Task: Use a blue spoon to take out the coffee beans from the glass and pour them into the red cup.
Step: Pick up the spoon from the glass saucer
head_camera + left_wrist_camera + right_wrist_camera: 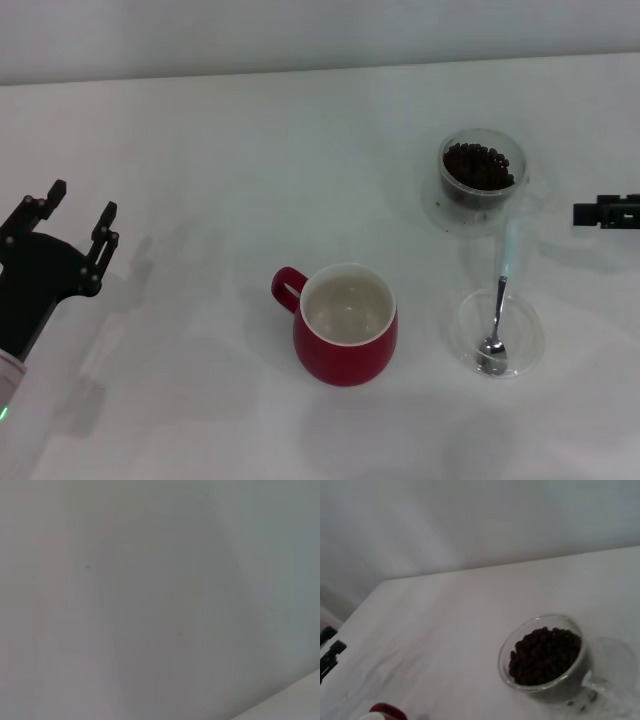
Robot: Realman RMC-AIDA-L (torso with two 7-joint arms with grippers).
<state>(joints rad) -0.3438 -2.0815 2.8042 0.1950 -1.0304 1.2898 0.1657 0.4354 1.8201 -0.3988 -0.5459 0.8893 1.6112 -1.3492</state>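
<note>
The glass stands at the back right of the table, filled with dark coffee beans. It also shows in the right wrist view with the beans inside. The blue spoon lies just in front of the glass, its metal bowl resting in a flat clear dish and its pale handle pointing toward the glass. The red cup stands upright at the centre, empty, with its handle to the left. My left gripper is open and empty at the far left. My right gripper shows only partly at the right edge, beside the glass.
The table is white with a pale wall behind it. In the right wrist view a bit of the red cup shows at the edge, and the left gripper shows far off. The left wrist view shows only a blank pale surface.
</note>
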